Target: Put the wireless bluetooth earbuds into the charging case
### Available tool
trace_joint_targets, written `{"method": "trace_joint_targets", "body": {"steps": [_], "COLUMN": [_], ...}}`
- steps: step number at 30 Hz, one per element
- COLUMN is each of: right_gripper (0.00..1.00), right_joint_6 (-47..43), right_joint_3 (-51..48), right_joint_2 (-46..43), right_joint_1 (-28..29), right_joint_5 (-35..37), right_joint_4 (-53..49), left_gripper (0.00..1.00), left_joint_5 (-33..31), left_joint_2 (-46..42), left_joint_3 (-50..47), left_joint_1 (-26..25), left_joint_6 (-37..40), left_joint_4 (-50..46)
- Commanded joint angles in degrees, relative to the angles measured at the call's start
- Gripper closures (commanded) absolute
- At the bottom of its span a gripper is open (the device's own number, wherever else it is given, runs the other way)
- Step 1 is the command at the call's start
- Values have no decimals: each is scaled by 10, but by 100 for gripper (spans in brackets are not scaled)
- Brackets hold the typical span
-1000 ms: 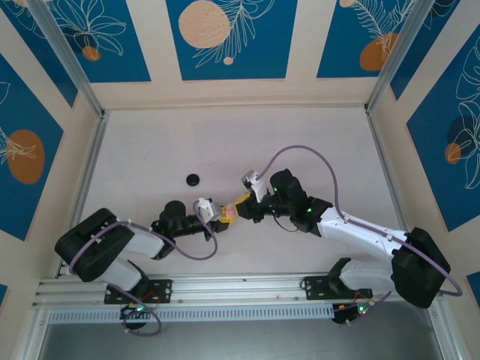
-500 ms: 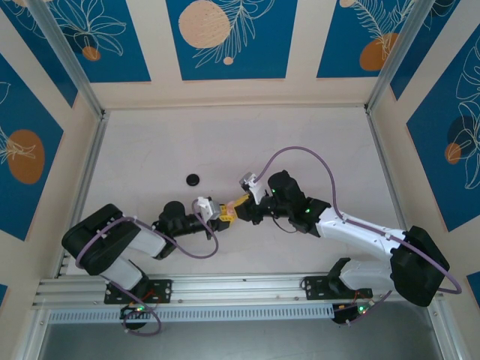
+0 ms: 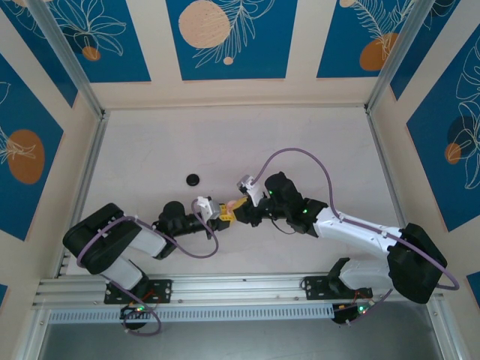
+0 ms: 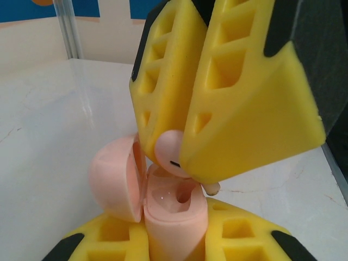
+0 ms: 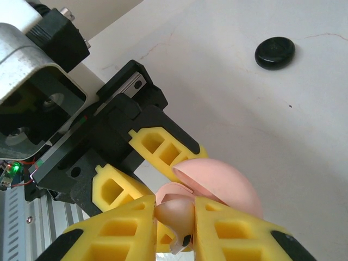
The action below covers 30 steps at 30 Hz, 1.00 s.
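Your left arm and right arm showing white links and black joints, purple cables looping off each wrist, left hand and right hand wearing yellow, cut-out fingers.

I'm seeing a pale pink earbud and a matching pink charging case. The left gripper and right gripper are bright yellow with black trim. There's a black disc on the whitish, faintly veined table. The walls are blue with orange circles and white leaf outlines.

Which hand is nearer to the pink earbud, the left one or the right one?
Right. The right hand pinches the pink earbud between its fingers, over the open pink case. The left hand is below, shut on that case.
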Motion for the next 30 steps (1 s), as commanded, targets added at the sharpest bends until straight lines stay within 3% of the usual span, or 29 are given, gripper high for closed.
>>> {"method": "trace_joint_targets", "body": {"steps": [1, 8, 30], "right_gripper": [79, 79, 80], "right_joint_6": [-17, -28, -24], "right_joint_3": [11, 9, 7], "right_joint_2": [-8, -24, -1], "right_joint_1": [4, 4, 6], "right_joint_5": [14, 40, 28], "right_joint_4": [-4, 23, 49], "left_gripper": [87, 87, 86], "left_joint_5": [13, 15, 10], "left_joint_2": [6, 9, 5], "left_joint_3": [3, 4, 21], "left_joint_1": [-3, -3, -2], "left_joint_6": [-11, -17, -75], "left_joint_4": [35, 40, 44]}}
